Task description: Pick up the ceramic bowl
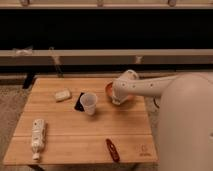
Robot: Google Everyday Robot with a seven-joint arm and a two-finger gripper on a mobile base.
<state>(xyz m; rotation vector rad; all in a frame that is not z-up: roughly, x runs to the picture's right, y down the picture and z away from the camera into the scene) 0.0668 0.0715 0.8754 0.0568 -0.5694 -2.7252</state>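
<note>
The ceramic bowl (pixel 109 90) is an orange-red round bowl on the right half of the wooden table (pixel 75 130). Most of it is hidden by my white arm; only its left rim and a strip at the right show. My gripper (pixel 116 100) is at the end of the arm, down over the bowl's near side. The translucent plastic cup (pixel 89 103) stands upright just left of the bowl, apart from it.
A black flat object (pixel 79 101) lies behind the cup. A pale sponge-like block (pixel 63 94) lies at the left back. A white bottle (pixel 37 138) lies at the front left. A dark red object (pixel 112 149) lies near the front edge.
</note>
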